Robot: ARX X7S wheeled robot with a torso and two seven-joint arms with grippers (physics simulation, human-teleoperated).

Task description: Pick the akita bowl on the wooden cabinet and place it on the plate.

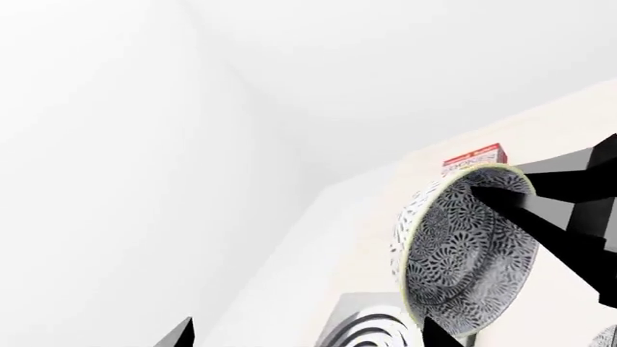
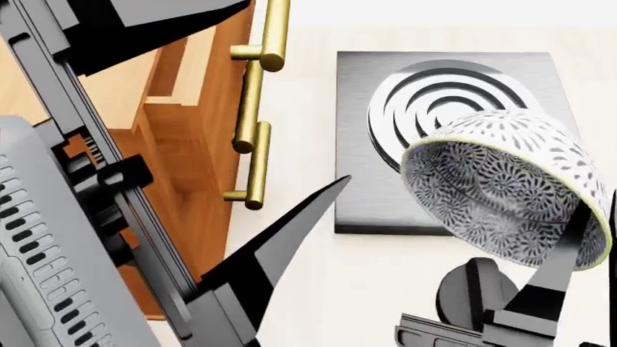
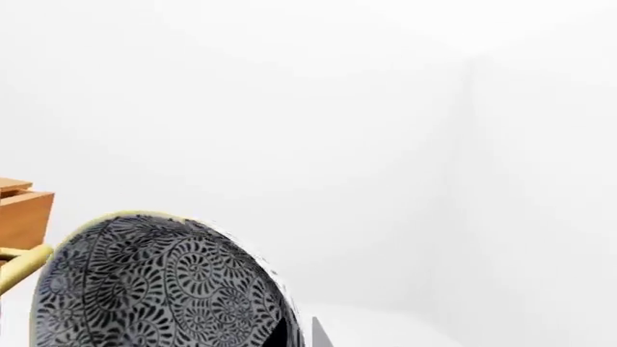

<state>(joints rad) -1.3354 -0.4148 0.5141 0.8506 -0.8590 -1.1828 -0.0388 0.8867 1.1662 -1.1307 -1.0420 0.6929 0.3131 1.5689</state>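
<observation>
**A:** Along the left edge of the countertop (image 2: 308, 303) stands the wooden cabinet (image 2: 183, 166), the biggest thing in the head view, brass handles toward the stove. Beside it a steel panel carries the ringed stove burner (image 2: 434, 94).

**B:** And the akita bowl (image 2: 511, 188)?

**A:** Off the cabinet and in the air over the near right corner of that panel, tipped on its side with its patterned inside facing the robot. The right gripper (image 2: 554, 249) comes up from below and is closed on the bowl's rim: one finger (image 1: 501, 199) lies against the inside wall, and the other is presumably on the outer wall, where I can't see it.

**B:** The left gripper (image 2: 279, 246)?

**A:** Carrying nothing, its dark finger pointing toward the panel. Whether the jaws are spread or together, I cannot tell.

**B:** Where's the plate?

**A:** Only its edge shows, in the bottom right corner of the left wrist view, and that's the first risk: those white rings on the burner could be mistaken for it, and the bowl would end up on the stove. Second, a thin pinch on a steeply tilted rim could let the bowl swivel or slip during a quick swing. Third, if released while still tipped, I'd expect it to roll rather than settle. There's also a red-topped box (image 1: 475, 155) beyond the bowl that a wide sweep might clip.
</observation>
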